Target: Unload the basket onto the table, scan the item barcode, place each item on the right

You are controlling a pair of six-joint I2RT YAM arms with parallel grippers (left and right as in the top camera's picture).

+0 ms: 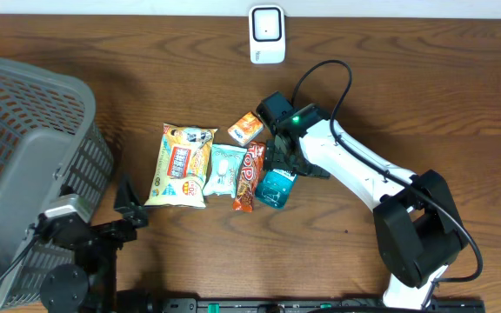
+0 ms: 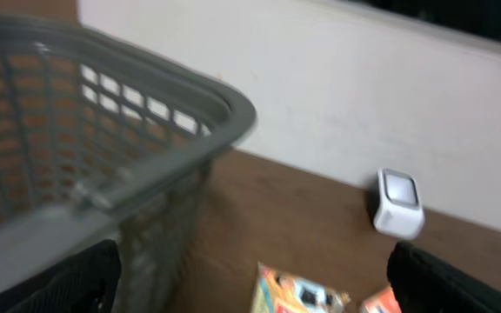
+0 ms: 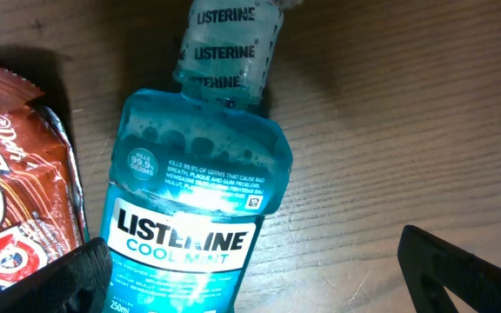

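Right gripper (image 3: 255,278) spread wide above the teal plastic Listerine mouthwash bottle (image 3: 190,209). Bottle lies flat on the brown wooden table (image 3: 390,130), just right of a red snack wrapper (image 3: 16,200). Left gripper (image 2: 250,287) spread, empty, beside the grey mesh basket (image 2: 103,130). White box-shaped scanner (image 1: 267,33) at far edge.

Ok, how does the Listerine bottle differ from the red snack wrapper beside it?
The Listerine bottle is clear teal plastic with a printed label; the red snack wrapper is crinkled, shiny foil. The bottle is the wider of the two; the wrapper is slimmer. The bottle lies between the open fingers of the right gripper; the wrapper lies outside them. Both lie flat on the wooden table, side by side.
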